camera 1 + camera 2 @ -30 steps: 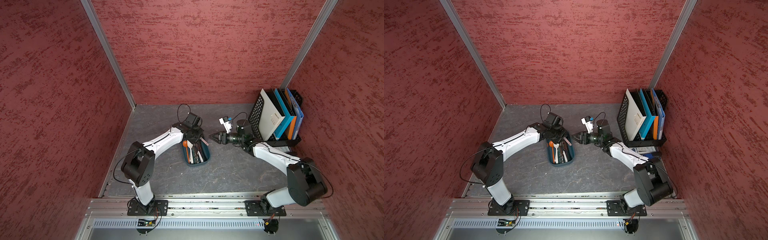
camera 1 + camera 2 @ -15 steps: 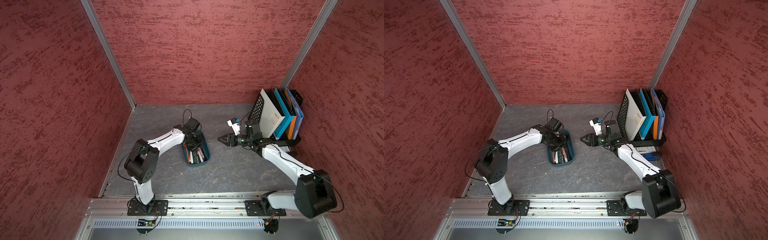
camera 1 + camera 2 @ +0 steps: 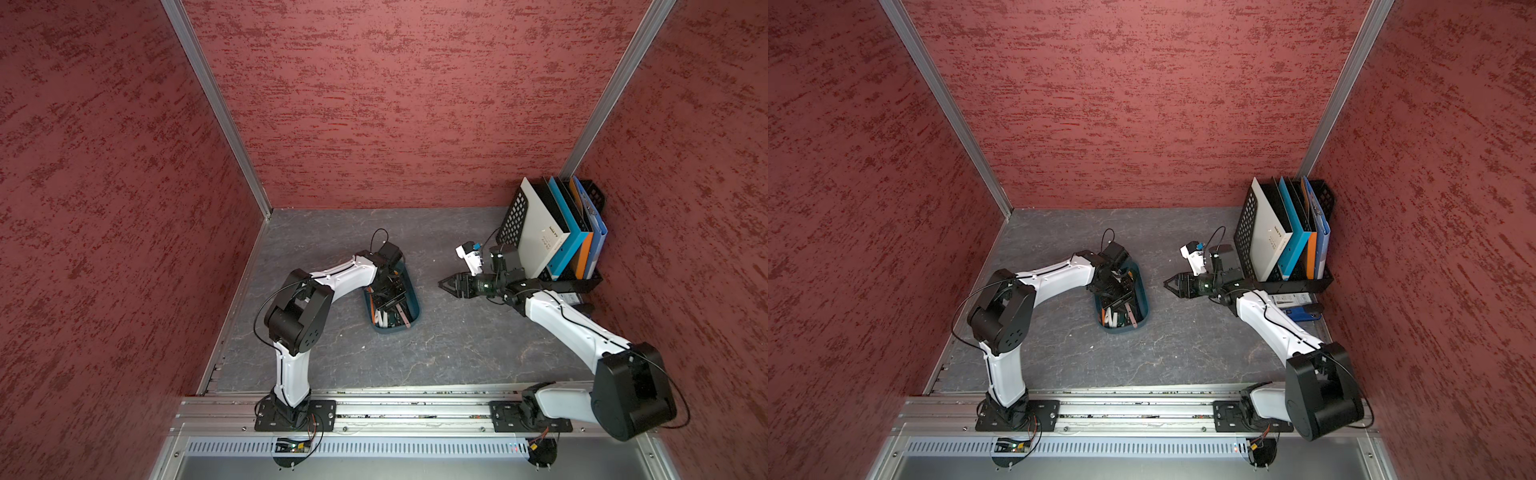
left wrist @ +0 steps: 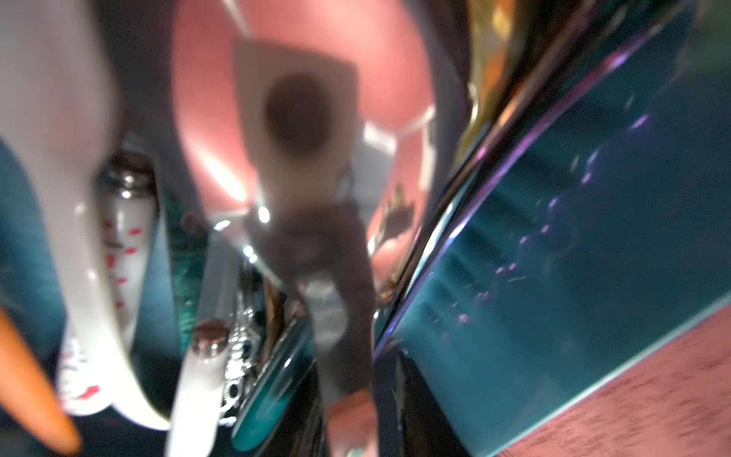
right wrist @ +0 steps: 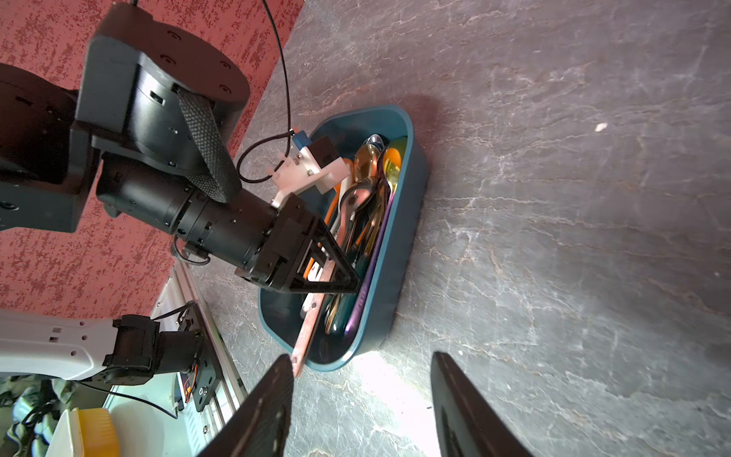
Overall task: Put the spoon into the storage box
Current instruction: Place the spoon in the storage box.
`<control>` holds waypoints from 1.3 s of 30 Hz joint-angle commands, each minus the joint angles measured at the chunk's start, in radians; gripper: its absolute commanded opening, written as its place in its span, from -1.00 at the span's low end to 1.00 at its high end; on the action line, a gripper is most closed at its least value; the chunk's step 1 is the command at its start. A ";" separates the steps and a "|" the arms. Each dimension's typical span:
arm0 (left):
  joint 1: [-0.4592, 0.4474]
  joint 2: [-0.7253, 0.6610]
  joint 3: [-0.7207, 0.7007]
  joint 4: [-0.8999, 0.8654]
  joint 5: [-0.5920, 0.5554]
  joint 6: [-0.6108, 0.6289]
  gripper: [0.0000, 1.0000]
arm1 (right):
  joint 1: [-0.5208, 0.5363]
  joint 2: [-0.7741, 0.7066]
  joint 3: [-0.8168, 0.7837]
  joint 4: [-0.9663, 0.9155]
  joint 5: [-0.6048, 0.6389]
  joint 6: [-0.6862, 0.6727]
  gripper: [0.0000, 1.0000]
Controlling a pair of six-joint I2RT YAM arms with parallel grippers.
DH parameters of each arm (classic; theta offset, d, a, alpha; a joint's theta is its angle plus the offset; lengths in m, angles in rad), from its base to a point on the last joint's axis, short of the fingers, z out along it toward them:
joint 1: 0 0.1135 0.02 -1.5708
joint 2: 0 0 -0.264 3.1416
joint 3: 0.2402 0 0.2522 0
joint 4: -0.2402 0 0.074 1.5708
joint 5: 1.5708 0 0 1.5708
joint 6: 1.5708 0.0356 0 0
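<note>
Arms (image 3: 340,276) show white shells, black joints (image 3: 297,316), looping cables (image 5: 286,79) — camera brackets (image 3: 467,255) apparently white.

We are very close and it looks blurry. We see a shiny spoon (image 4: 300,130) with pink walls mirrored in it. Next to it are a white handle (image 4: 51,99) and an orange tip (image 4: 31,395). On its other side is the teal wall of the storage box (image 4: 553,237).
</note>
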 commanded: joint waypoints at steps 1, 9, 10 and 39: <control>-0.008 0.016 0.043 -0.090 -0.045 0.030 -0.11 | -0.006 -0.004 -0.006 -0.014 0.015 -0.025 0.16; -0.045 -0.023 0.122 -0.154 -0.142 0.080 -0.02 | -0.005 0.000 0.016 -0.052 0.024 -0.059 0.17; -0.050 -0.032 0.138 -0.166 -0.159 0.092 -0.01 | -0.005 0.004 0.028 -0.068 0.031 -0.070 0.17; -0.012 0.035 0.134 -0.159 -0.113 0.166 -0.90 | -0.007 0.052 0.075 -0.123 0.024 -0.108 0.16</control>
